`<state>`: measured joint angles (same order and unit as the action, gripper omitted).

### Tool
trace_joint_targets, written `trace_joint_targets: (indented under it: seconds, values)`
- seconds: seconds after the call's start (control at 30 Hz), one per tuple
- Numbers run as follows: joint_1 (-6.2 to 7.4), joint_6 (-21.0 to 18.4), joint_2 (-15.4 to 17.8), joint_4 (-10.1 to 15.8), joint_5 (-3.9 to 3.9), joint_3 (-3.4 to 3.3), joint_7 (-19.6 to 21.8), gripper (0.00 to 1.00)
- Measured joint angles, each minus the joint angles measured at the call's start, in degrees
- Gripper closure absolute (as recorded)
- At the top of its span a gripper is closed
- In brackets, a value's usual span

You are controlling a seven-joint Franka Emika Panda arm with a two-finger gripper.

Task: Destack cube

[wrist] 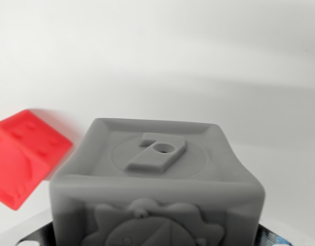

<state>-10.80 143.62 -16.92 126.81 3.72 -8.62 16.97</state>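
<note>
Grey cube (157, 189) — red cube (24, 156) beside

Grey cube (157, 189) beside red cube (24, 159)

Large cube (157, 189) front centre; smaller cube (24, 161) at its left, apart.

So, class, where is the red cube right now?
In the wrist view, the red cube lies at the left edge, tilted, beside and behind the large grey cube that fills the lower centre.
</note>
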Motion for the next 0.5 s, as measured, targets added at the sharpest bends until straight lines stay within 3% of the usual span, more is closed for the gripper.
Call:
trace_joint_targets:
  seconds: [0.5]
  values:
    - [-2.35, -0.8, -2.8, -3.6, 0.26, 0.52, -9.1, 1.0]
